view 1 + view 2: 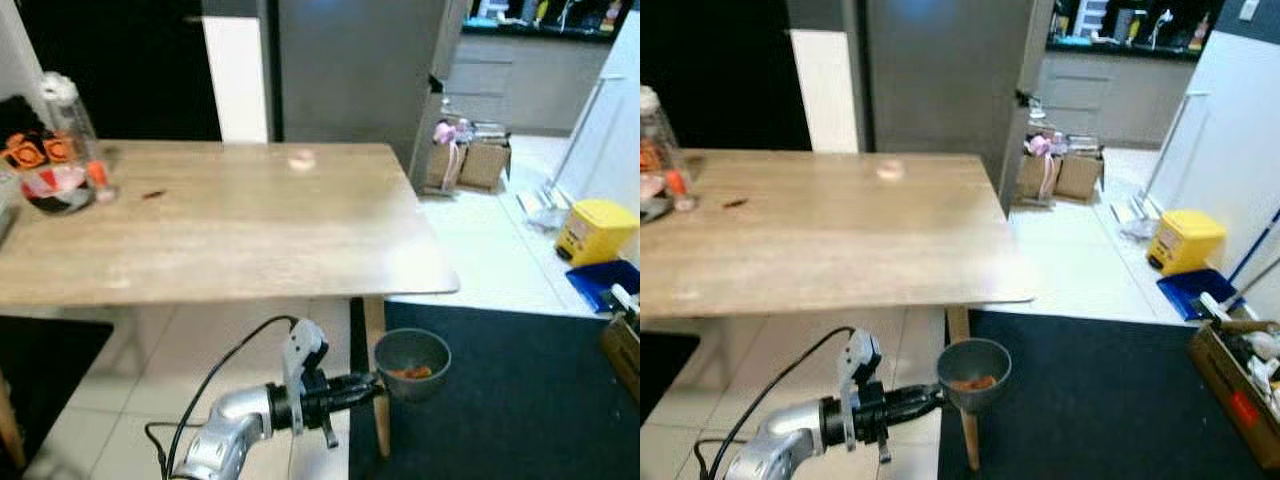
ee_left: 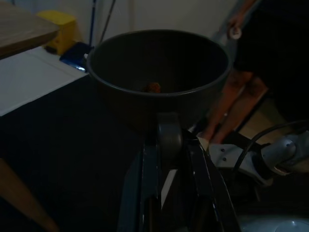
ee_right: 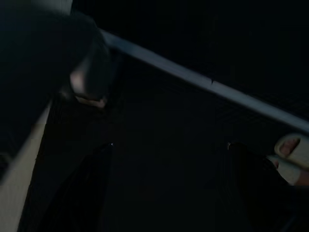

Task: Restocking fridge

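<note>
A grey bowl [image 1: 412,362] with a few orange pieces of food in it hangs low, just in front of the wooden table's [image 1: 250,220] near right corner. My left gripper [image 1: 375,385] is shut on the short handle below its rim from the left, arm stretched out level under the table edge. In the left wrist view the bowl [image 2: 159,72] stands right at the fingertips [image 2: 169,137], one orange bit showing inside. The tall grey fridge [image 1: 350,70] stands beyond the table, door closed. The right wrist view is very dark, over a dark floor.
A clear bottle [image 1: 70,120] and a red-and-white bowl [image 1: 55,190] sit at the table's left end. The table leg [image 1: 377,410] is beside the held bowl. A dark rug [image 1: 520,400], yellow bin [image 1: 597,230] and cardboard boxes [image 1: 470,160] lie right. A person's legs [image 2: 236,96] stand close.
</note>
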Controlling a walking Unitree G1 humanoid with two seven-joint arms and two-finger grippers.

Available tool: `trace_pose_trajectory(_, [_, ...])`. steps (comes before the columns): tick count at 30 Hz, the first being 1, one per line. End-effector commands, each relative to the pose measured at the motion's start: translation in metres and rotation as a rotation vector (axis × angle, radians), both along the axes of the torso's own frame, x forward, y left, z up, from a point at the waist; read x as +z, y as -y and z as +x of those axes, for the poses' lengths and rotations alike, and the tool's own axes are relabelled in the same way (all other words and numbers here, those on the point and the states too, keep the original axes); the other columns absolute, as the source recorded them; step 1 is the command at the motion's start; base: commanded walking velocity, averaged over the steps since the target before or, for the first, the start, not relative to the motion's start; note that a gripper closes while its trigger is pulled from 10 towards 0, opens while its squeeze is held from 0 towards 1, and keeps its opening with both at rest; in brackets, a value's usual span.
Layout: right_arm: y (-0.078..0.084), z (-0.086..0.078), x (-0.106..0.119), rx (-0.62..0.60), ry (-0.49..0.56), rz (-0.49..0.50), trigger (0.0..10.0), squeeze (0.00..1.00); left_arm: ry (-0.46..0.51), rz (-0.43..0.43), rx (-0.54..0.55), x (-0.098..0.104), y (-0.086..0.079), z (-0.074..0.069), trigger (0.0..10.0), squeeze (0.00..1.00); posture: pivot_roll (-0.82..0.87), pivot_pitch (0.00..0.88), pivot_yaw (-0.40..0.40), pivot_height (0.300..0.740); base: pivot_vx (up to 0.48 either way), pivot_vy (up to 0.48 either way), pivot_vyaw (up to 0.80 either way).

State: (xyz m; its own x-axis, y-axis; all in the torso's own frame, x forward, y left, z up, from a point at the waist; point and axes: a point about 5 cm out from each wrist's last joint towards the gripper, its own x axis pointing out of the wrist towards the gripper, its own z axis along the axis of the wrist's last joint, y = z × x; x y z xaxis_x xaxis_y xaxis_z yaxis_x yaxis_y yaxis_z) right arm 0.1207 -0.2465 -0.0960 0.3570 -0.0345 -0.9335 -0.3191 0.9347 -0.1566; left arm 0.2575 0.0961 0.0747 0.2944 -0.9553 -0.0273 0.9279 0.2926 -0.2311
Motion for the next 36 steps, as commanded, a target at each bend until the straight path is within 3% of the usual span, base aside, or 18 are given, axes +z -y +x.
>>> trace_pose_trajectory(1, [0.0048, 0.0016, 0.0019, -0.01, 0.011, -0.009, 10.0, 0.0, -0.002, 0.001, -0.01, -0.0021, 0.0008, -0.0031, 10.0, 0.0, -0.08, 0.0, -0.003, 0.74, 0.0, -0.416, 0.0])
trace_pose_trajectory(36, [0.0053, 0.0056, 0.0036, 0.013, 0.019, -0.006, 10.0, 0.0, 0.009, -0.003, -0.002, 0.0007, 0.0012, -0.0006, 10.0, 0.0, -0.08, 0.008, -0.009, 0.74, 0.0, -0.415, 0.0])
